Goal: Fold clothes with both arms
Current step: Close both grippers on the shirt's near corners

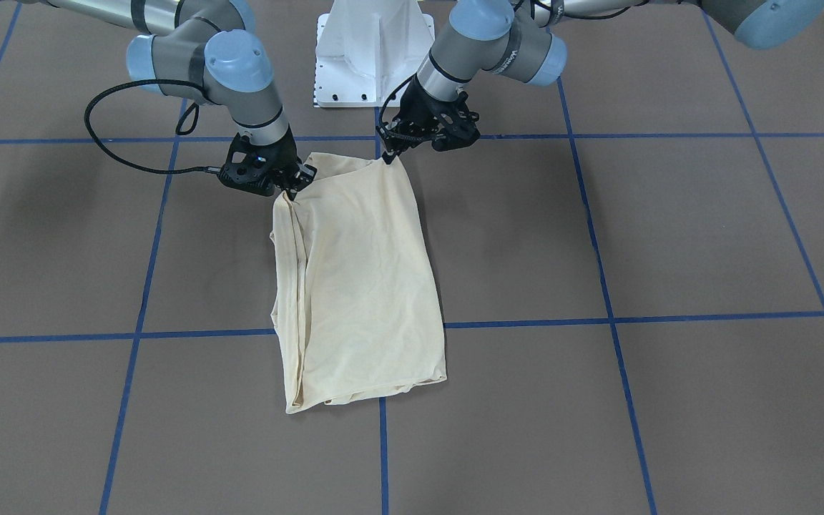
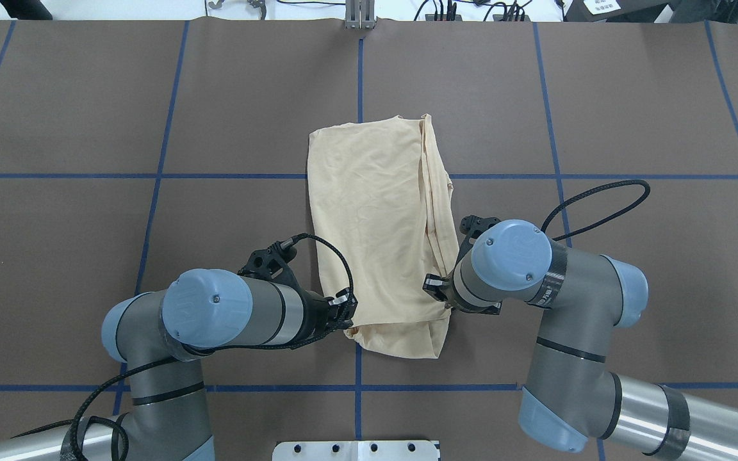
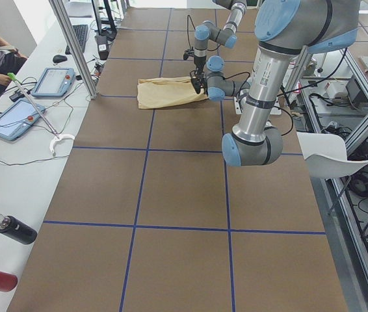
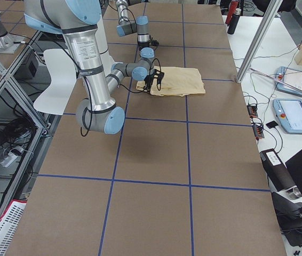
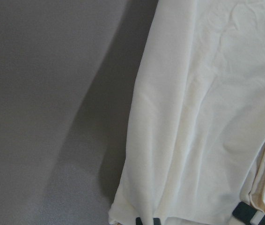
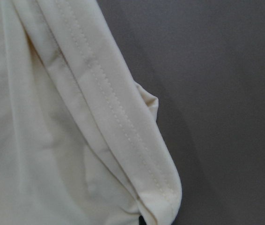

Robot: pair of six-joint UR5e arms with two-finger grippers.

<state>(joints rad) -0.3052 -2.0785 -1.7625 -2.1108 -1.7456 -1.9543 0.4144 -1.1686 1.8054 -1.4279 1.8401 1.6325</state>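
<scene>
T-shirt (image 1: 362,286), one cream-yellow piece folded into a long strip, lies on the brown table (image 1: 669,236) in the front-facing view, with the end nearest the white base (image 1: 373,57) held at two corners: the right gripper (image 1: 296,182) pinches one and the left gripper (image 1: 389,154) pinches the other. From overhead the same single shirt lies over the centre grid line, with one gripper closed on each near corner. Both wrist views show only cream fabric against the table, with black fingertips (image 5: 147,221) at its lower edge in the left one.

Overhead & front cams face opposite, share shirt (image 2: 375,224) (wrists close-up).
</scene>
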